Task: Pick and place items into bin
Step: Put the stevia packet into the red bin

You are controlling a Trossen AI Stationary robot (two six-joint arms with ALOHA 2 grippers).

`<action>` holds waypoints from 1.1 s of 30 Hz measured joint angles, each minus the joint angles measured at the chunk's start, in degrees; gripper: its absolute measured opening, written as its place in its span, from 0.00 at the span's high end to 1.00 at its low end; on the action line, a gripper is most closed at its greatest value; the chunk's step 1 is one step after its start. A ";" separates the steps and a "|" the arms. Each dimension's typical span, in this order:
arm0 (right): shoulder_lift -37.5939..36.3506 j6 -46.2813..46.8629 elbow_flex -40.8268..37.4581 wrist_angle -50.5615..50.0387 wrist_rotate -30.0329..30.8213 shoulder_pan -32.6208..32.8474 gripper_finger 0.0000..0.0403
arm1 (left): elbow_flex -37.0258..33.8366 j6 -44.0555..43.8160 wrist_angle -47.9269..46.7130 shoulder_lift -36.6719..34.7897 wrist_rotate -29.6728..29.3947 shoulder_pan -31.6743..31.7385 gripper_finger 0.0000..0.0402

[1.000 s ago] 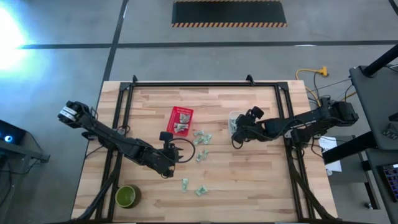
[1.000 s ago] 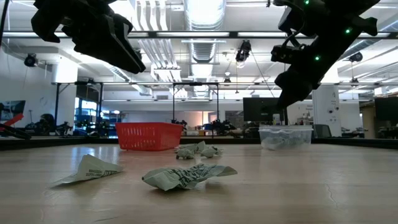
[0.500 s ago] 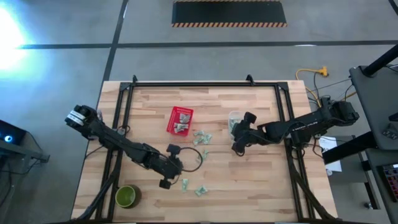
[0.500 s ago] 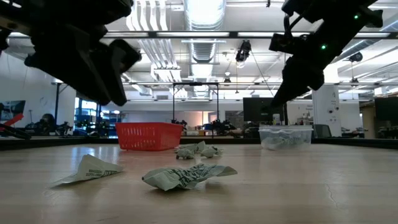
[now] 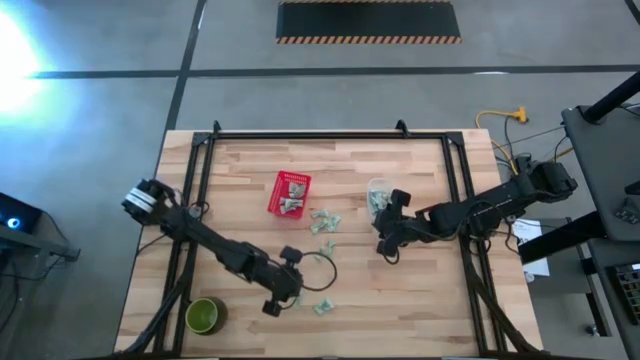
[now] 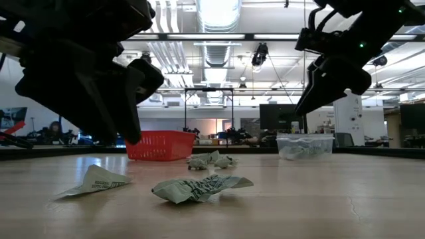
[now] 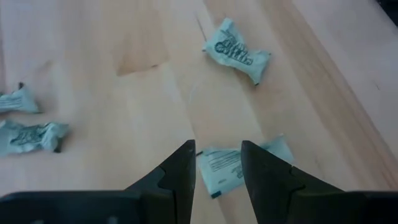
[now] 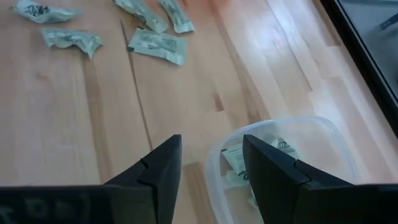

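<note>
Small pale green-and-white packets lie flat on the wooden table: a cluster (image 5: 322, 222) near the middle, one (image 5: 325, 248) below it, and one (image 5: 322, 307) by the near edge. My left gripper (image 5: 290, 290) is open and hangs low over the near packets. In the left wrist view its fingers (image 7: 217, 144) stand on either side of a packet (image 7: 221, 169) on the wood, and another packet (image 7: 236, 51) lies farther on. My right gripper (image 5: 385, 238) is open above bare wood, beside the clear container (image 8: 280, 162), which holds packets. The red basket (image 5: 288, 193) also holds some.
A round green bowl (image 5: 204, 316) sits at the table's near left corner. The clear container (image 5: 378, 195) stands right of centre, the red basket (image 6: 159, 144) left of it. Black frame rails run along the table's left, right and far sides. Bare wood lies right of the packets.
My left gripper has swung toward the near edge and a little rightward, dropping low over the packets there. My right gripper has drifted slightly toward the near edge, away from the clear container. The packets have stayed where they were.
</note>
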 joint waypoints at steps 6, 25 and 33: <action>0.00 1.26 -0.98 0.39 0.01 0.00 0.62 | 0.22 -0.15 0.08 1.33 2.60 -0.79 0.72; 0.03 1.95 -1.54 1.31 0.03 -0.03 0.62 | -0.18 0.26 4.46 4.08 1.98 -2.56 0.63; 0.04 1.95 -1.54 1.70 0.03 -0.03 0.63 | -0.18 0.22 5.41 6.13 1.33 -2.52 0.57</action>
